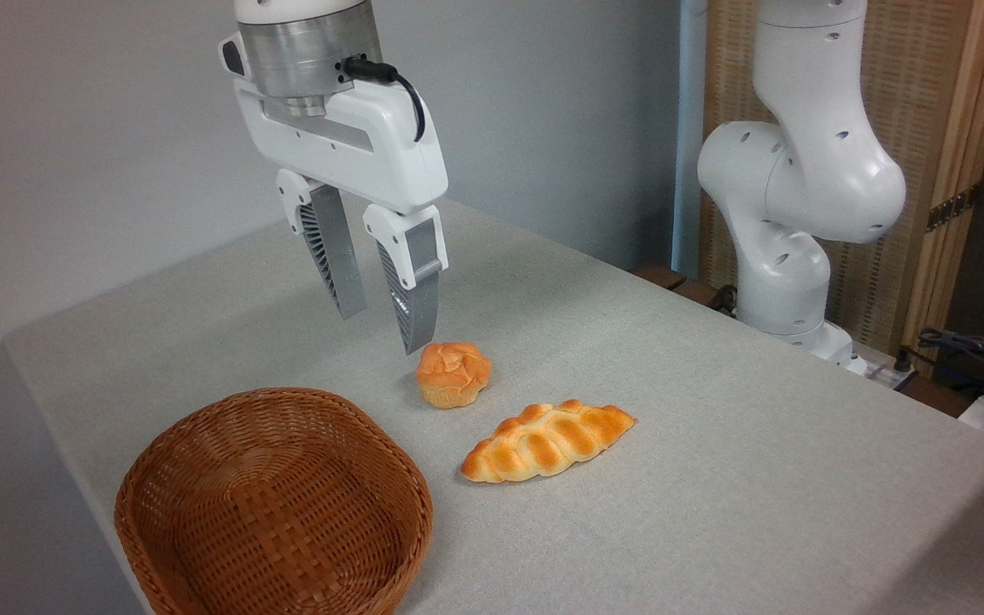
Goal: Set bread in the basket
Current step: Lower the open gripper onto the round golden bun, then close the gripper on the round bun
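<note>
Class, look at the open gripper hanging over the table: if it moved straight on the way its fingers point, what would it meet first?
Probably the basket's rim, on the side by the round bun; one view leaves depth unsure, so it could land on bare table beside it.

Glossy white jointed arm (799, 171), silver wrist collar, black cable, white claw (381, 329) with grey ribbed fingers (411, 299)

Orange-golden bread (453, 374), reddish-brown (woven) basket (274, 504), seemingly grey table (714, 478).

A single fixed camera stands close off one corner of the grey table (714, 478), raised and tilted down across it toward the wall, with the arm's base (787, 290) at upper right and the hand (381, 329) near.
</note>
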Robot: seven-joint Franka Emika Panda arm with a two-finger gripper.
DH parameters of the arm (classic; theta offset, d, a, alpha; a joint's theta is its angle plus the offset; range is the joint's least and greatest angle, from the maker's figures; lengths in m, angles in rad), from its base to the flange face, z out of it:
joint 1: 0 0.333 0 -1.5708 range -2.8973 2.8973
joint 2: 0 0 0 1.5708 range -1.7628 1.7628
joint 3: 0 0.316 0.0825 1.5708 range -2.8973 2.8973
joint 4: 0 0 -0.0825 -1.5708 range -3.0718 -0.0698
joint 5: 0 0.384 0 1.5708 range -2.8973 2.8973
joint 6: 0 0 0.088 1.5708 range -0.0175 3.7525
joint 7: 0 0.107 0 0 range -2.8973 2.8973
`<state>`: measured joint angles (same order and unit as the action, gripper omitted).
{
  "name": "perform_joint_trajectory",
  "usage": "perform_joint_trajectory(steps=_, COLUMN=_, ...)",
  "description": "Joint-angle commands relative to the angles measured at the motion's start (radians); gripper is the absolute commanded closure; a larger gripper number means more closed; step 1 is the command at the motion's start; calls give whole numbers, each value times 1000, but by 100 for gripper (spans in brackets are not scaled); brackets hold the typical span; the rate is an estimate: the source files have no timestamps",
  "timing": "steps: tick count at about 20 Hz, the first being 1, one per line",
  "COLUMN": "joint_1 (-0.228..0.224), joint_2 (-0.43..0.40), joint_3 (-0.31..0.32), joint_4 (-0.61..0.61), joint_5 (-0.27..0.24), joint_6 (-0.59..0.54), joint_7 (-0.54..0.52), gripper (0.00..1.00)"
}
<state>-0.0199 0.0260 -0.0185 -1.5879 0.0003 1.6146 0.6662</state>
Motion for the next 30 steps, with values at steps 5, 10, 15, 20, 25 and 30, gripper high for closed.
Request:
perform_joint_trajectory(steps=5, joint_1=-8, joint_2=-31, joint_3=2, joint_4=-20, joint_5=-6, joint_6=-12, joint_7=9, gripper=0)
perform_joint_trajectory(steps=10, joint_1=-9, joint_2=-34, joint_3=2, joint_4=-29, joint_5=-6, joint_6=-13, joint_7=9, gripper=0)
perform_joint_trajectory(steps=15, joint_1=-28, joint_2=-92, joint_3=0, joint_4=-157, joint_5=-6, joint_6=16, joint_7=16, gripper=0)
perform_joint_trajectory(steps=20, joint_1=-90, joint_2=-175, joint_3=2, joint_4=-381, joint_5=-5, joint_6=171, joint_7=16, gripper=0)
perform_joint_trajectory(steps=25, joint_1=-156, joint_2=-176, joint_3=-1, joint_4=-483, joint_5=-6, joint_6=199, joint_7=20, gripper=0)
perform_joint_trajectory(steps=30, joint_1=-198, joint_2=-169, joint_3=-18, joint_4=-553, joint_5=-6, joint_6=257, joint_7=18, gripper=0)
